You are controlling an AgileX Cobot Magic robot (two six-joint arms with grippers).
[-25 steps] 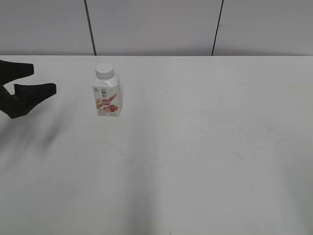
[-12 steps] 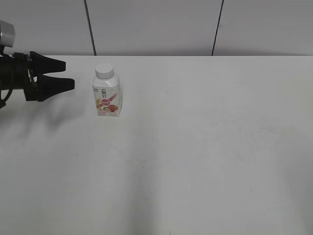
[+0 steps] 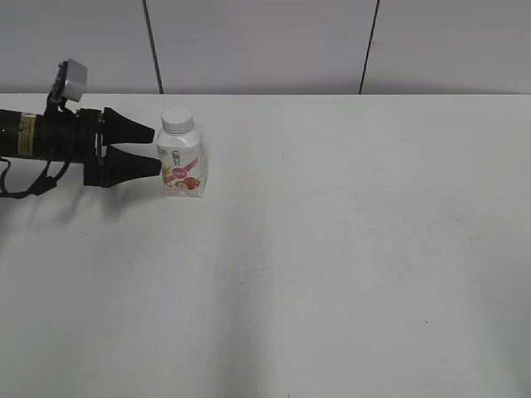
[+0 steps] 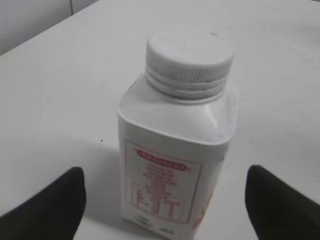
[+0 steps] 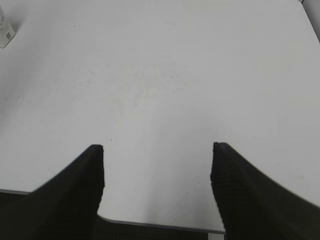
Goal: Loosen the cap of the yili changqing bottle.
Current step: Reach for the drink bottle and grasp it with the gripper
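Bottle (image 3: 182, 164) stands upright on the tabletop (image 3: 332, 249), long axis vertical, white cap (image 3: 177, 121) on top, apparently not loosened yet. It sits straight ahead of the left fingers (image 3: 143, 149), which come in level from its left side, tips just beside or maybe touching the body; contact can't be told. From the left wrist, the bottle (image 4: 177, 150) is centred between the two fingers (image 4: 47, 210), which are spread wide with clear space on both sides, cap (image 4: 190, 57) above finger height. Left arm is far nearer. Right fingers (image 5: 157, 195) are also spread apart, holding nothing, well away; the bottle (image 5: 5, 31) shows only at the far-left corner of that view. Likely next: left closes on the body to steady it.
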